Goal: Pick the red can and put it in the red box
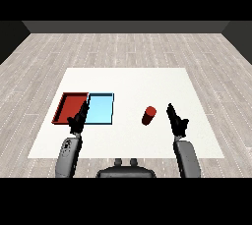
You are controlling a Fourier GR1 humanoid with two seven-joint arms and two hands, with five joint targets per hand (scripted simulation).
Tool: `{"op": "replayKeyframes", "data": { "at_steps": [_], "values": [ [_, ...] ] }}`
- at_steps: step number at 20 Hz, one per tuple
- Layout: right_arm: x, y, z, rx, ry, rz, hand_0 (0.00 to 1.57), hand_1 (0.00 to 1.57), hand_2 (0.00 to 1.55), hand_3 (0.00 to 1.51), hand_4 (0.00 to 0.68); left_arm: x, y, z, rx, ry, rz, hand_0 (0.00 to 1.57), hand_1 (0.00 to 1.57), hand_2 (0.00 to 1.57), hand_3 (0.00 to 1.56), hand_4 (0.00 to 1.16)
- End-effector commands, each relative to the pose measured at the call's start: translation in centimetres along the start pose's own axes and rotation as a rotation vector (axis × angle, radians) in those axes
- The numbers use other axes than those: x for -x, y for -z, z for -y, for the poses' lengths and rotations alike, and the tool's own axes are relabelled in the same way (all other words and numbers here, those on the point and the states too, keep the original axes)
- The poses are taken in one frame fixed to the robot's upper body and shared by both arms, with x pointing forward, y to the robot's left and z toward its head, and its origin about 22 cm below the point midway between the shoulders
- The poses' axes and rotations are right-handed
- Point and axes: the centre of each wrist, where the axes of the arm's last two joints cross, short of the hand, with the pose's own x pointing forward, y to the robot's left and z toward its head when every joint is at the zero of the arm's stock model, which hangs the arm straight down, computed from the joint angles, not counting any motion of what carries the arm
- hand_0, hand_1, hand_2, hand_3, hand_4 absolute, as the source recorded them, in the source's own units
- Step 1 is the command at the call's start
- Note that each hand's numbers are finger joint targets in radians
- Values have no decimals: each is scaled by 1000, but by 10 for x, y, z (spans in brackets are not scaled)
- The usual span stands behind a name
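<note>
The red can (148, 115) stands upright on the white table (133, 86), right of centre. My right hand (176, 120) is a short way to the can's right, fingers straight and open, not touching it. The red tray (64, 105) lies at the table's left side with the light blue tray (101, 108) right beside it. My left hand (78, 119) hovers over the near edge where the two trays meet, open and holding nothing.
Both grey forearms (68, 155) come in from the lower corners. The table's front edge runs just behind them. A grey plank floor surrounds the table.
</note>
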Motion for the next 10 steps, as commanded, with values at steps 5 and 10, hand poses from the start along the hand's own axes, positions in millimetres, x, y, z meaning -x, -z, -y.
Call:
{"op": "replayKeyframes", "data": {
  "at_steps": [5, 10],
  "values": [
    [7, -7, 33, 7, -10, 27, 0, 0, 0, 0, 0, 3, -10, -8, -51, 15, -8, 0, 0, 0, 0, 0],
    [-4, -10, 20, -68, 165, 311, 0, 0, 0, 0, 0, -10, -13, 5, -76, -66, 369, 0, 0, 0, 0, 0]
  ]
}}
